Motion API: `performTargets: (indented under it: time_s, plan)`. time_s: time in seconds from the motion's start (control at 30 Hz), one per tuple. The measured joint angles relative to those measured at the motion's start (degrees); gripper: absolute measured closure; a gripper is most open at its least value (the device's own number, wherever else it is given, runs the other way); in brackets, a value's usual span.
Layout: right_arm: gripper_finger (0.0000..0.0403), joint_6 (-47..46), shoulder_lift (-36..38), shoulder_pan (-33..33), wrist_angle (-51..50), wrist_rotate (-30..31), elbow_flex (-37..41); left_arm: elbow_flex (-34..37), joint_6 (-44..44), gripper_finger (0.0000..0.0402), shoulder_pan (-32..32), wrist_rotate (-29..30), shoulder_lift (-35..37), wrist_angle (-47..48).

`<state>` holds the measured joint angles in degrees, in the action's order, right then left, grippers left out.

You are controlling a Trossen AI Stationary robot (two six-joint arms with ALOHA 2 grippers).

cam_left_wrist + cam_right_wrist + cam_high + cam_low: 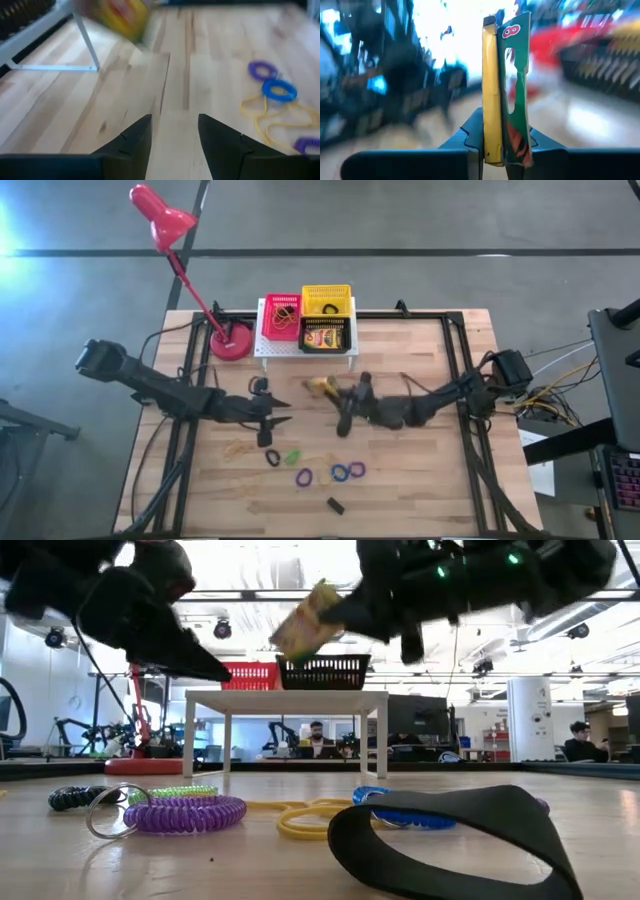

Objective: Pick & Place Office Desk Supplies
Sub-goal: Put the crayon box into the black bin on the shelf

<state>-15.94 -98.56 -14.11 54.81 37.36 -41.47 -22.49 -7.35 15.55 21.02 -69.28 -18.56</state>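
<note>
The left arm reaches in low from about nine o'clock, and the left gripper [277, 417] hangs over the bare wood with its fingers [132, 142] apart and nothing between them. Toward six o'clock of it the coiled loops [330, 474] and a tan rubber band [238, 448] lie scattered on the table [420, 470]. At centre, a yellow-and-green crayon box [502, 95] is lifted clear of the tabletop, clamped in the right gripper [335, 391], whose arm stretches in from three o'clock. At twelve o'clock stands the white rack [305, 348] carrying the red basket [281, 316] and yellow basket [326, 300].
</note>
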Motion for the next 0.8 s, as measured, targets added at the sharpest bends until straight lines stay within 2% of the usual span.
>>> performTargets:
  time_s: [0.13,0.23,0.33,0.4,0.5,0.67,0.8]
  plan:
    - [0.0369,1.94,2.9,4.56,0.91,-0.44,-2.69,7.0,0.0,0.0238,0.0,0.0,-0.53,-15.34]
    - [0.0369,1.04,3.46,8.15,-2.46,1.18,-6.29,9.31,-0.02,0.0238,0.01,-0.01,-0.65,-18.25]
    - [0.0369,-1.23,4.05,11.31,-10.08,6.19,-10.71,9.78,-0.19,0.0238,0.12,-0.01,-1.12,-18.79]
    - [0.0369,-3.46,3.99,12.84,-19.07,11.3,-13.44,9.47,-0.46,0.0238,0.16,-0.04,-2.05,-19.16]
    - [0.0369,-8.21,3.34,14.98,-32.2,13.39,-18.38,9.35,-0.5,0.0238,0.39,0.02,-3.02,-19.13]
    - [0.0366,-16.39,1.81,17.3,-46.57,12.13,-25.04,9.22,-0.59,0.0238,0.69,0.22,-4.01,-19.23]
    - [0.0353,-17.11,0.13,18.52,-48.71,6.16,-28.44,9.34,-0.59,0.0239,0.7,0.44,-4.65,-19.33]
